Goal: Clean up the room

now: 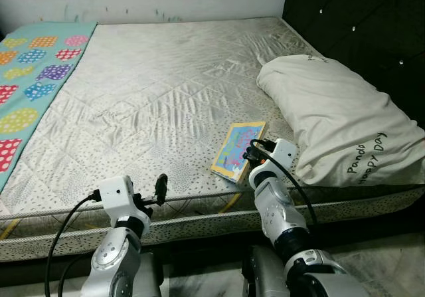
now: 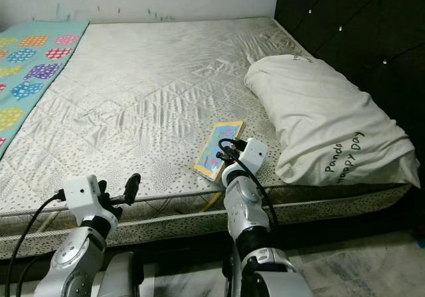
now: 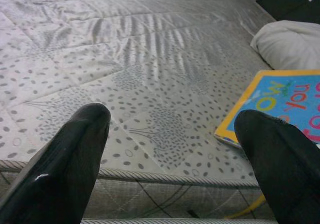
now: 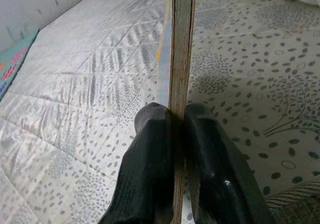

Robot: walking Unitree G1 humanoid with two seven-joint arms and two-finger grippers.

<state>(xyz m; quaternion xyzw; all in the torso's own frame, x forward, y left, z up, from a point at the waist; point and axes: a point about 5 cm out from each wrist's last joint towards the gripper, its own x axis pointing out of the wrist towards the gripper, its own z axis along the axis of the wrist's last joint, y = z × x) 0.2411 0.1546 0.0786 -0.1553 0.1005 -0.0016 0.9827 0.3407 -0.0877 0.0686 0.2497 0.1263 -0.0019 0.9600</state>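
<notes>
- The left gripper hangs at the near edge of the mattress, toward the near left corner. Its two black fingers are spread wide apart with nothing between them; it looks idle.
- The right gripper is at the same near edge, further toward the headboard end. Its fingers are clamped tight on the thin near edge of the book, one finger on each face, as the right wrist view shows edge-on.
- The book, a colourful children's picture book with a yellow border, sits just inside the near edge of the mattress, just beside the pillow. It does not lie flat but is raised at the gripped edge.
- The pillow, white with dark lettering, lies along the headboard end next to the black padded headboard.
- Far off, a patterned blanket with coloured patches covers the opposite end of the mattress.
- Judgement: the step in hand is picking the book off the bed. The next move calls for lifting it clear without the thin edge slipping from the pinch, then carrying it to wherever books belong, a place these views do not reveal.
</notes>
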